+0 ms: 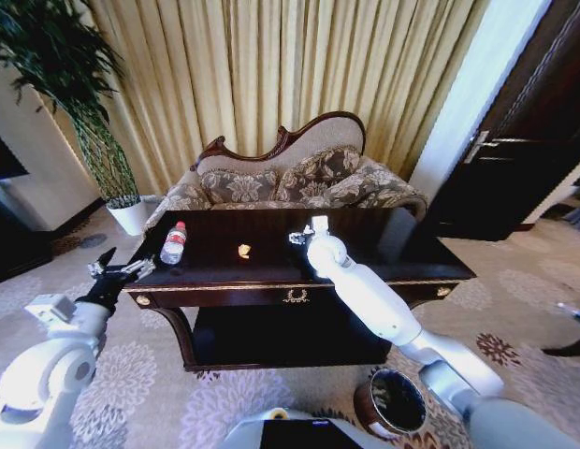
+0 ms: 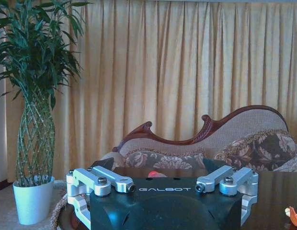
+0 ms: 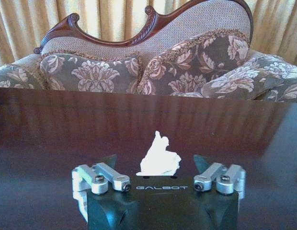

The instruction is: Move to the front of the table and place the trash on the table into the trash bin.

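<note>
Head view: right gripper [image 1: 302, 236] is reaching over the desk [image 1: 384, 245], jaws spread wide around a white scrap [image 3: 159, 159]; left gripper [image 1: 120, 270] is hovering open beside the bottle [image 1: 173, 243].

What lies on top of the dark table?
On the table: a bottle, an orange scrap, and a white scrap between the right claw's open fingers; the claw hides its near edge.

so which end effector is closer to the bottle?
Left. The left end effector sits at the table's left edge beside the bottle; the right end effector is mid-table, farther off.
</note>
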Robot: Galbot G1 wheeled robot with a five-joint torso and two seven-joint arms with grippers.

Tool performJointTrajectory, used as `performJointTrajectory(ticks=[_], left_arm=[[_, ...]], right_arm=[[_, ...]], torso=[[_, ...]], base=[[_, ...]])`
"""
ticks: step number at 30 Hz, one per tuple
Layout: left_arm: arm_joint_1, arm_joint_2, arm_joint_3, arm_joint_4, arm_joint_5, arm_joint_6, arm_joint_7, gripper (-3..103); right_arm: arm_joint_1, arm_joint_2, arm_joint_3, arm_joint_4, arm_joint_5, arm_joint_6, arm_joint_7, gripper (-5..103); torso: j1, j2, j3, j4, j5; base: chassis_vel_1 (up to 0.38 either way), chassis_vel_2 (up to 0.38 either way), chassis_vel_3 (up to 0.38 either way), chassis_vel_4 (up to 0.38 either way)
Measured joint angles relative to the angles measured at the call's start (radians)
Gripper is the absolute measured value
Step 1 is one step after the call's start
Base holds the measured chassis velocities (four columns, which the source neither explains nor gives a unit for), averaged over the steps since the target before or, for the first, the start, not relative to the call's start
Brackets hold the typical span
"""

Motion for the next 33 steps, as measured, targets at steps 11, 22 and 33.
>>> performJointTrajectory(ticks=[11, 22, 33], left_arm=[[-0.003, 0.0, -0.013, -0.001, -0.01, -0.001, 0.0, 100], [-0.01, -0.003, -0.012, -0.002, -0.013, -0.001, 0.0, 100], [-0.016, -0.001, -0.01, -0.003, -0.012, -0.001, 0.0, 100]], right_arm=[[-0.007, -0.007, -0.001, -0.001, -0.015, -0.001, -0.007, 50], [-0.016, -0.022, 0.001, 0.014, -0.016, 0.006, -0.02, 13], [-0.061, -0.093, 0.085, 0.142, -0.073, 0.151, -0.179, 0]], torso=[[0.0, 0.0, 0.0, -0.0001, 0.0001], [0.0, 0.0, 0.0, -0.0001, 0.0001], [0.0, 0.0, 0.0, 0.0001, 0.0001]], base=[[0.0, 0.0, 0.0, 0.0], [0.0, 0.0, 0.0, 0.0], [0.0, 0.0, 0.0, 0.0]])
